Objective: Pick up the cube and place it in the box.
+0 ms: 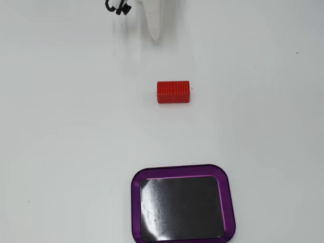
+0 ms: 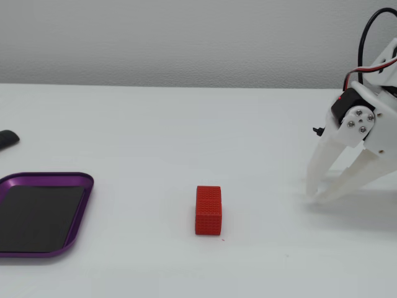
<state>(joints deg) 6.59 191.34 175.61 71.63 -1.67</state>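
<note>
The claw (image 2: 314,197) rests with its white fingertips down at the bench (image 2: 155,130), holding nothing. In a fixed view from the side the two fingers (image 2: 325,162) stand slightly apart higher up and draw close together at the tips, so the opening is narrow. In the other fixed view only one white finger (image 1: 153,23) shows at the top edge.

The red cube (image 2: 208,210) lies on the bench apart from the claw, with bare white surface between them. The purple-rimmed box (image 2: 79,208) lies well beyond the cube on the far side from the claw, so cube sits between claw and box. From above, the cube (image 1: 173,92) is in fact a short block, longer than wide, and the box (image 1: 135,202) is empty, its glossy black floor bare.

The block looks stiff and light, likely plastic, not fragile. Its faces carry a fine dotted grid, which should give the fingers some bite and keep it from slipping. The best hold is probably across the short width, on the two long flat faces, with the claw opened wider than now.

No brand, label or writing can be read on any of these things.
</note>
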